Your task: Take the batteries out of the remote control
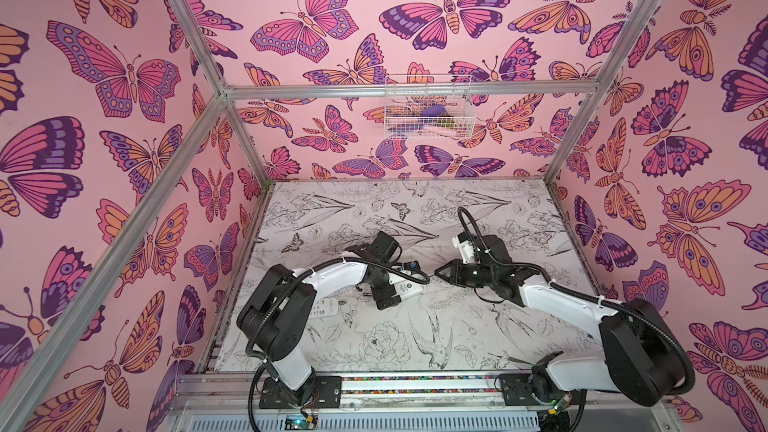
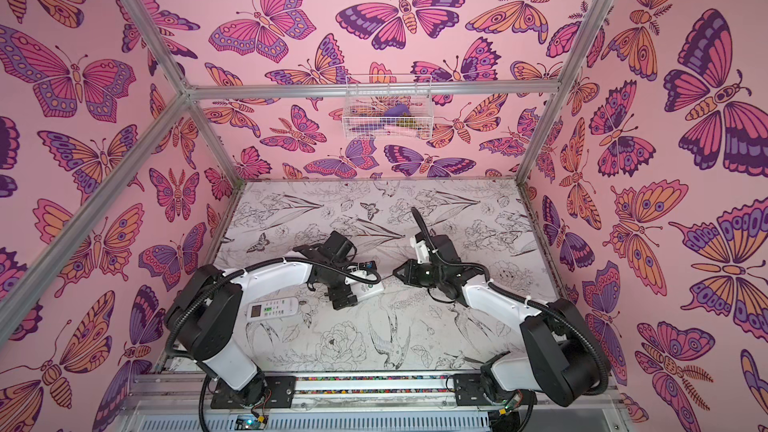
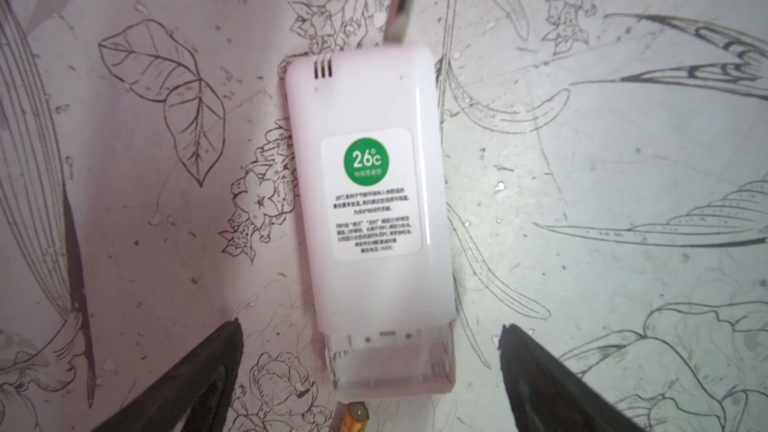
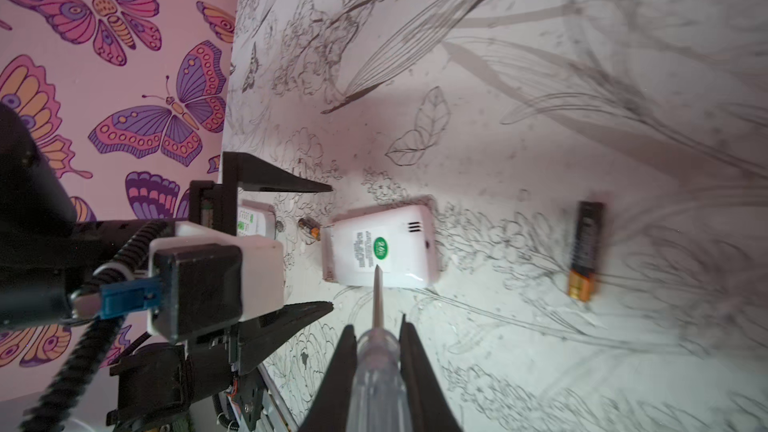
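At the left of a top view the other remote [image 2: 272, 308] lies buttons up on the table [image 3: 623, 160], apart from the work. It probably waits its turn, since nothing touches it.

Next comes the left gripper [image 3: 370, 326]. It hangs over the near end of the remote [image 3: 365, 184], jaws spread wide to either side and holding nothing. That stance suggests it has let go, or is lining up to steady the case.

The remote lies buttons down with its green sticker up, which puts the battery bay on top where it can be reached. The cover is off that end, and the bay looks empty, though the view is soft. The first battery [image 4: 309, 229] lies on the table just beside that open end; whether it touches the case cannot be told.

To the right, the right gripper [image 4: 376, 324] is clamped tight on the clear handle of a screwdriver [image 4: 376, 367]. The tip points at the remote's back, probably kept ready for prying.

The second battery [image 4: 586, 249] lies flat on the table, well apart from the remote, out of the way. Only these two batteries show.
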Robot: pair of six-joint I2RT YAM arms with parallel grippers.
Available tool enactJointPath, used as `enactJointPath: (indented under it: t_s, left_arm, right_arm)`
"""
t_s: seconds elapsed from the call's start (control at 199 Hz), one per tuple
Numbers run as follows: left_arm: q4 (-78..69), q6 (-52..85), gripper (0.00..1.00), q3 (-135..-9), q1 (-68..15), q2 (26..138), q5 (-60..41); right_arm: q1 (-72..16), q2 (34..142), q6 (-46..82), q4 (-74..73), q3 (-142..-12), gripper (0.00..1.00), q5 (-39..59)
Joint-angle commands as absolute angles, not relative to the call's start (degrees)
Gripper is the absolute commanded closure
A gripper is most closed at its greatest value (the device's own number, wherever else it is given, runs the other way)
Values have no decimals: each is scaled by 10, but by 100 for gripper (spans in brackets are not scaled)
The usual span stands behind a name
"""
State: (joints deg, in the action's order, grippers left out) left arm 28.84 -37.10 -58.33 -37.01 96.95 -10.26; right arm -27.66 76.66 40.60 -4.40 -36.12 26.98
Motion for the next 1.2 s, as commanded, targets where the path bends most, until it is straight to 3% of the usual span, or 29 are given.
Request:
enactJointPath:
  t_s: [0.0,0.541,0.867,1.198]
  left_arm:
    - [309,-360,2,-598,-385,985,-78]
    - [330,-324,2,-638,-405,1018,-77]
    - [339,-321,2,-650,-406,1018,-74]
    - [334,-320,1,-638,-406,1000,-74]
  right_arm:
    - [-246,742,403,-7,-352,100,259]
    - [-125,671,367,154,-317,100,363]
    - [-116,686,386,121,-290,100,384]
    - [-95,729,386,109,-292,85,398]
